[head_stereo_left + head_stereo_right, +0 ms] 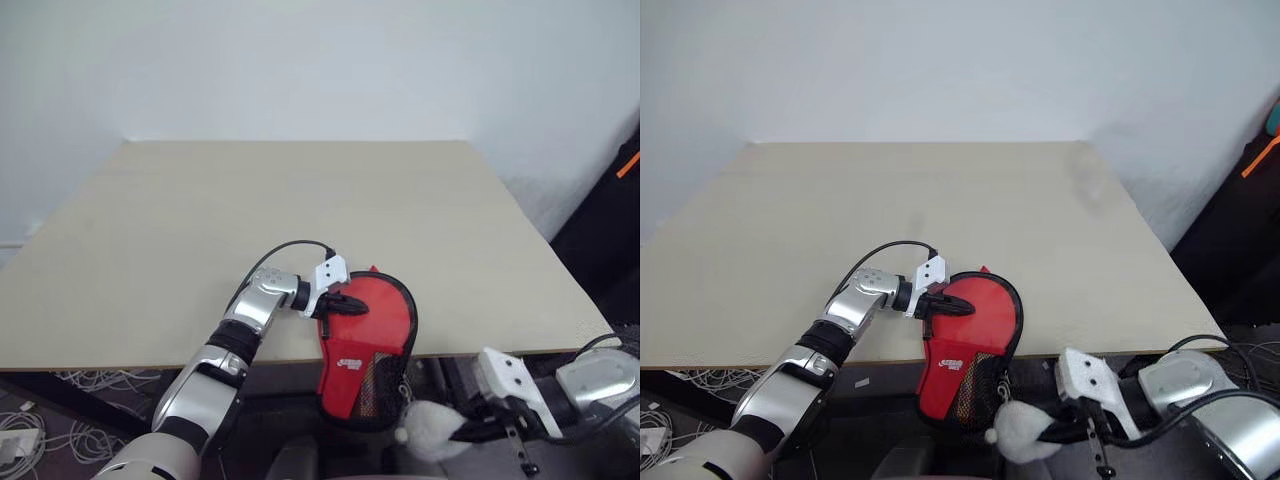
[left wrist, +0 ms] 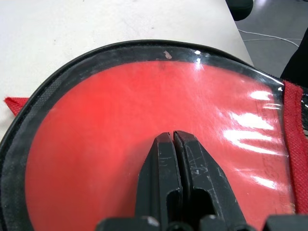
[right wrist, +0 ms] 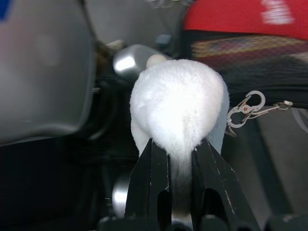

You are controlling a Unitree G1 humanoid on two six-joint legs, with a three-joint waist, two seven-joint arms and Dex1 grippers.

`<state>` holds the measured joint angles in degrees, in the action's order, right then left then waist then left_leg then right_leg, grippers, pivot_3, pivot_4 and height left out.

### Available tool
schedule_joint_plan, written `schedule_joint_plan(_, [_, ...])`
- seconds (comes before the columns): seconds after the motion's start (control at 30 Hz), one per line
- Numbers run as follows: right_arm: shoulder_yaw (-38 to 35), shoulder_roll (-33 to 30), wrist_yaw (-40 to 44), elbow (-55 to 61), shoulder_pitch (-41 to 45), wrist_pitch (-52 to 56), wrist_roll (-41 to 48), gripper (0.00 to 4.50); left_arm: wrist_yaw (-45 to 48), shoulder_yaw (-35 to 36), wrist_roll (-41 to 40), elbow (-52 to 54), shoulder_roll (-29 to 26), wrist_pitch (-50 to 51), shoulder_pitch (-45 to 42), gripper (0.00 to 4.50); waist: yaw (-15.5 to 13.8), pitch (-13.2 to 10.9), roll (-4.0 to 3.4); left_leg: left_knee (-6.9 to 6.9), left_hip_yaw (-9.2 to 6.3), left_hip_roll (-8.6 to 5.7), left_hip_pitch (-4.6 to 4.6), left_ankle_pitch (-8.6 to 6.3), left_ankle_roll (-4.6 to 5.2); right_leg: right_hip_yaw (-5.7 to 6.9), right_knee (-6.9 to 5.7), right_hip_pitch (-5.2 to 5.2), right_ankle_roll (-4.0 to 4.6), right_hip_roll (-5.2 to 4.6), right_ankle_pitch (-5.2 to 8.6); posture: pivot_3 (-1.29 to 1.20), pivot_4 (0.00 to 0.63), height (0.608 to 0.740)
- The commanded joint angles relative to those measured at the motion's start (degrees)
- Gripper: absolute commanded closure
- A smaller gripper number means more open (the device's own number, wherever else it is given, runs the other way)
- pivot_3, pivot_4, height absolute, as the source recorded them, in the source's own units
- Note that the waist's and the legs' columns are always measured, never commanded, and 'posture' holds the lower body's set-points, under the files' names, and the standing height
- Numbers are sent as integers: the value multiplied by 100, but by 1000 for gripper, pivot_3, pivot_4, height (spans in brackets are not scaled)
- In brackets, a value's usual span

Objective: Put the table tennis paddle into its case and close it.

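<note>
Our left gripper (image 1: 352,303), fingers pressed together, rested on the red paddle-shaped zip case (image 1: 365,345) overhanging the wooden table's (image 1: 300,220) near edge; our right gripper (image 3: 175,151), below its mesh end, pinched a white fluffy pom-pom (image 3: 178,103).

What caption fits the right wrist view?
Right gripper pinches a white fluffy pom-pom beside the red case.
</note>
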<state>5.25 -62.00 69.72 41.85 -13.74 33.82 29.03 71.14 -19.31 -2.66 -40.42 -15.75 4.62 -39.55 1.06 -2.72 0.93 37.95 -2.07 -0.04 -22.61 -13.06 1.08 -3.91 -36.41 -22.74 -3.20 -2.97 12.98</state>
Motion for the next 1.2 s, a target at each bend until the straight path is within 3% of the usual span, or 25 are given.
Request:
schedule_joint_plan(0.03, [51, -105, 29, 431, -167, -101, 40, 4378, 74, -170, 235, -219, 13, 132, -42, 4500, 0, 0, 1, 1, 0, 0, 0, 0, 0, 1, 1, 1, 0, 0, 0, 0, 0, 739])
schedule_joint_plan(0.4, [593, -37, -517, 1172, -637, -3, -122, 4378, -40, -103, 300, -679, 217, 6, -349, 4500, -7, 2, 15, 12, -16, 2, 8, -25, -4, 16, 55, 34, -3, -5, -2, 0, 0, 739])
schedule_joint_plan(0.57, [479, -88, -592, 1100, -546, 131, 10, 2789, -206, 55, 254, -883, 381, 8, -475, 4500, -8, 1, 27, 16, -15, 0, 7, -29, 1, 16, 57, 36, -4, -7, -3, 0, 0, 739])
schedule_joint_plan(0.77, [-230, -398, -178, 921, -252, 161, 489, 666, -220, 258, 146, -715, 370, 125, -405, 4500, -5, -2, 32, 17, -15, 1, 7, -29, 1, 17, 57, 36, -5, -7, -3, 0, 0, 739])
schedule_joint_plan(0.83, [-420, -372, -153, 683, 97, 237, 684, 1, -236, 374, 63, -444, 277, 222, -314, 4136, 2, -3, 34, 16, -14, 2, 7, -29, 0, 18, 57, 37, -4, -7, -3, 0, 0, 739])
schedule_joint_plan(1.0, [-583, 6, -511, -177, 1353, 623, 978, 0, -230, 798, -431, 1434, -302, 1035, 272, 2600, 41, -14, 42, 11, 0, 20, 4, -30, -1, 17, 54, 28, 5, -4, -12, 0, 0, 739])
schedule_joint_plan(1.2, [-202, 926, -1377, -1189, 2819, 1007, 656, 0, -701, 1868, -1111, 3439, -1346, 2300, 1219, 656, 34, -18, 35, 2, 1, 29, -1, -22, 11, 18, 58, 20, 10, 1, -14, 0, 0, 739])
